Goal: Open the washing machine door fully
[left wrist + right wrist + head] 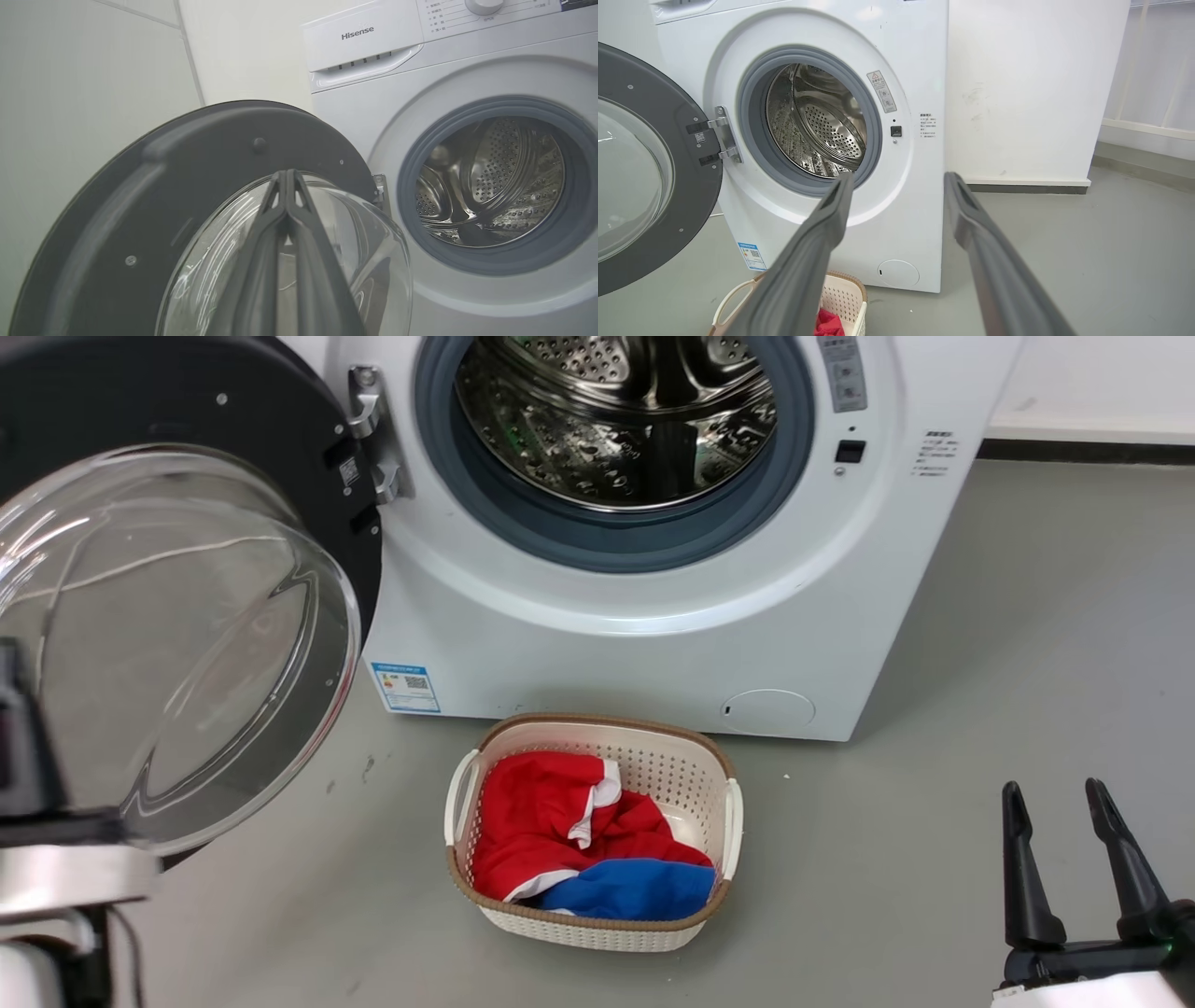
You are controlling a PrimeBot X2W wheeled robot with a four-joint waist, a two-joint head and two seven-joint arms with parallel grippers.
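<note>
The washing machine door (187, 401) stands wide open at nine o'clock of the steel drum (616, 429). Before its glass bowl (177, 635), the left gripper (287, 176) has its fingers clenched together on nothing. The white washing machine (653, 644) sits at twelve o'clock of a cream basket (597, 721) of red and blue clothes (541, 812). At the basket's four o'clock, the right gripper (1055, 789) hangs with its fingers spread.

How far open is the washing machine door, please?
Wide open: the washing machine door stands swung out on its hinge, drum opening wholly uncovered. Whether at its stop, cannot tell.
</note>
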